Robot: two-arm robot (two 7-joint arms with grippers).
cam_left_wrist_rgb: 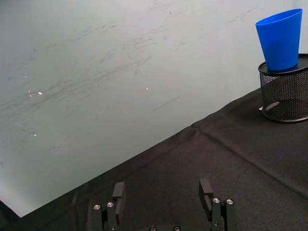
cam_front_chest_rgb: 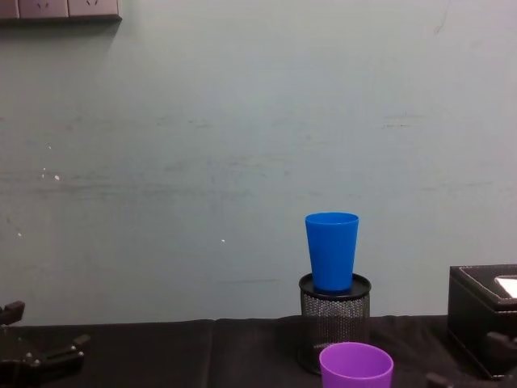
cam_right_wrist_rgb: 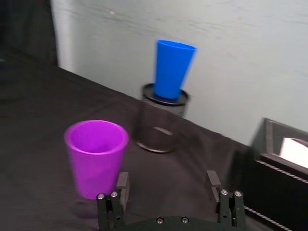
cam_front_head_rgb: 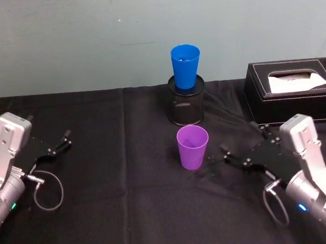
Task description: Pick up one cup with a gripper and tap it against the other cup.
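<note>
**Two cups, two open grippers, nothing held**

Two cups are on the black-clothed table (cam_front_head_rgb: 131, 215). The purple cup (cam_front_head_rgb: 193, 147) stands upright on the cloth near the middle. The blue cup (cam_front_head_rgb: 185, 65) stands upright on the single black mesh holder (cam_front_head_rgb: 186, 106), just behind the purple one.

The right gripper (cam_right_wrist_rgb: 167, 175) sits low, just to the right of the purple cup, jaws spread and empty; the cup is beside one finger, not between them. The left gripper (cam_left_wrist_rgb: 162, 185), also spread and empty, rests at the table's left, well apart from both cups. One black box (cam_front_head_rgb: 294, 97) sits at the back right.
</note>
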